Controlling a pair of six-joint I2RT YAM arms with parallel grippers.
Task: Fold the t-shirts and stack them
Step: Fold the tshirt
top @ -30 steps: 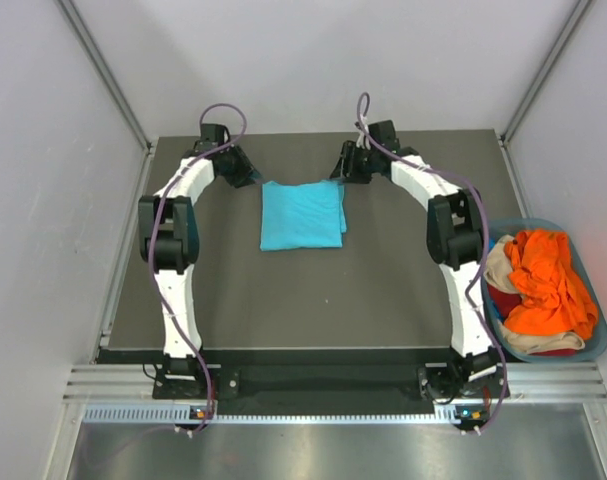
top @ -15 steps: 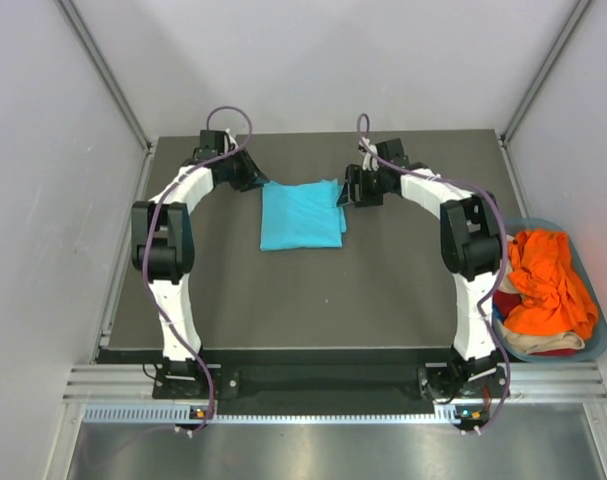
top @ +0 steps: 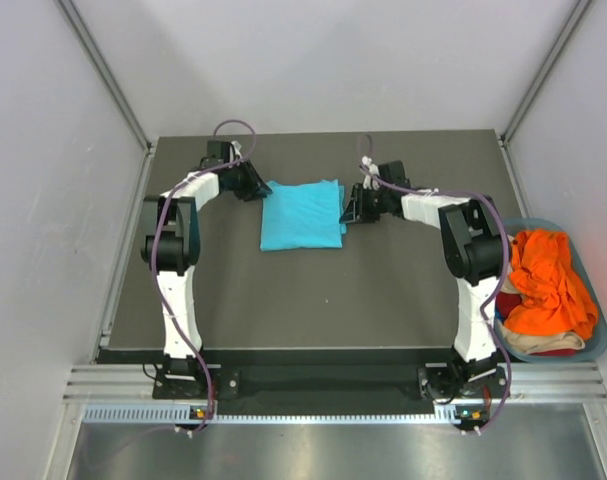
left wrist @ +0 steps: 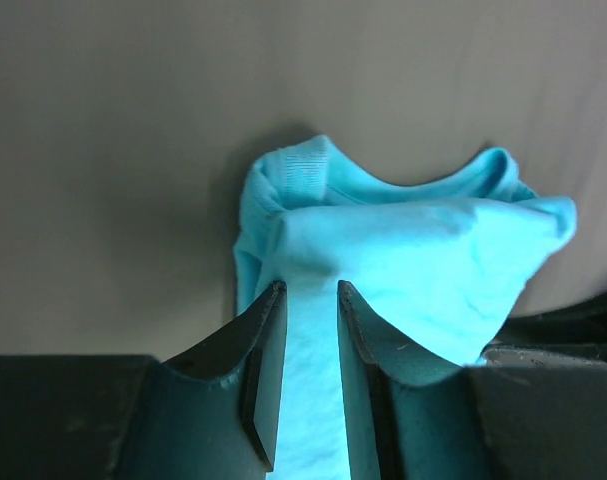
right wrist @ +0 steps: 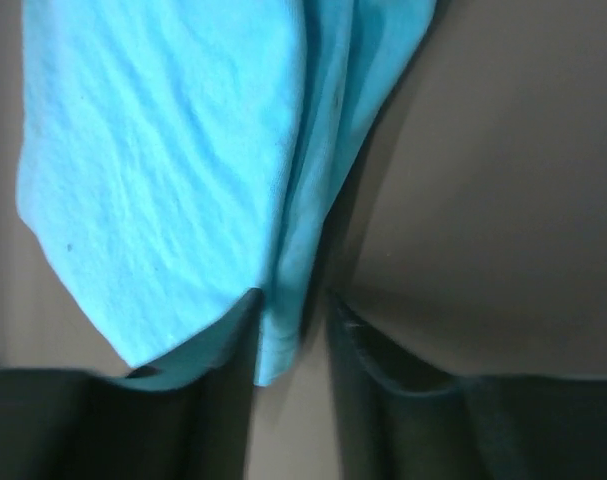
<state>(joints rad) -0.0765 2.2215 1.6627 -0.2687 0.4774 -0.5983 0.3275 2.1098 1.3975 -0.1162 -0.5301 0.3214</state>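
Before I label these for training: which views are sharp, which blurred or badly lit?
Top external: even light, sharp turquoise t-shirt. Left wrist: cloth washes out pale between the dark fingers. Right wrist: dim, its fingers soft near-black blurs.

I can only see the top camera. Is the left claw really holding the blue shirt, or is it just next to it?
Observer: Not holding. On the left wrist camera, the left claw has its fingers apart over the turquoise t-shirt, close to the ribbed collar.
Operator: Is the right claw holding it?
Observer: The right wrist camera shows the right claw with a folded edge of the shirt between its fingers, but there is a dark gap beside the cloth. I can't tell if it is squeezing.
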